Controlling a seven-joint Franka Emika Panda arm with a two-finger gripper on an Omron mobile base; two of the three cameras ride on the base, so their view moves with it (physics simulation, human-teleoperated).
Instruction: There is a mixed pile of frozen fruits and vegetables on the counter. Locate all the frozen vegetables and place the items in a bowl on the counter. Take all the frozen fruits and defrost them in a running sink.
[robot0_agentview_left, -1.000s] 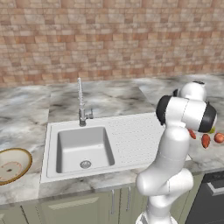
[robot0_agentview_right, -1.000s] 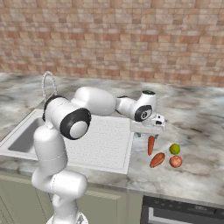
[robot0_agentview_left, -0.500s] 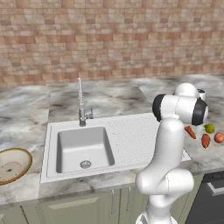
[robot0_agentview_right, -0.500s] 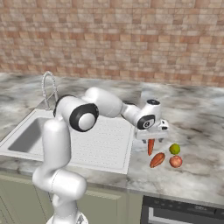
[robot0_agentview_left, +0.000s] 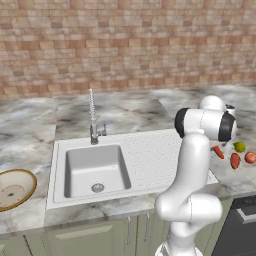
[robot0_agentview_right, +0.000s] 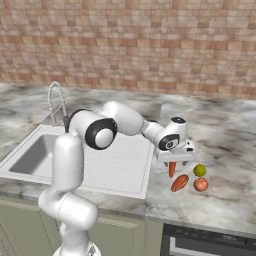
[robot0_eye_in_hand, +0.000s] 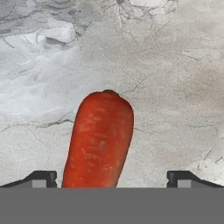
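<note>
Gripper (robot0_agentview_right: 172, 161) is hanging right over the carrot-like piece (robot0_agentview_right: 172, 169) on the marbled counter (robot0_agentview_right: 225, 125), just off the right edge of the sink's drainboard. From the hand view the two finger tips (robot0_eye_in_hand: 40, 179) sit wide apart at about 7 and 5 o'clock, with the carrot (robot0_eye_in_hand: 99, 140) lying on the stone between them, closer to the 7 o'clock one, blunt end pointing up to 12. So the jaws are spread and nothing is pinched; neither tip touches it as far as I can see.

Rest of the pile, right base view: the stubbier orange-red piece (robot0_agentview_right: 179, 182) lies just beside the carrot at roughly its 5 o'clock, the lime-looking ball (robot0_agentview_right: 200, 170) is at its 3 o'clock, and the red-orange ball (robot0_agentview_right: 201, 184) sits just below the lime. All four are near each other but none stacked.

Left base view has the same bunch peeking out past the arm's elbow: carrot (robot0_agentview_left: 218, 152), stubby piece (robot0_agentview_left: 235, 161), lime (robot0_agentview_left: 240, 147), red ball (robot0_agentview_left: 250, 157).

Sink (robot0_agentview_left: 95, 170) with its spring-neck faucet (robot0_agentview_left: 92, 117) is mid-counter, and I can't see any water in the basin. Bowl (robot0_agentview_left: 23, 179) with the golden-brown rim is well apart, way out at 9 o'clock on the far side of the sink.
</note>
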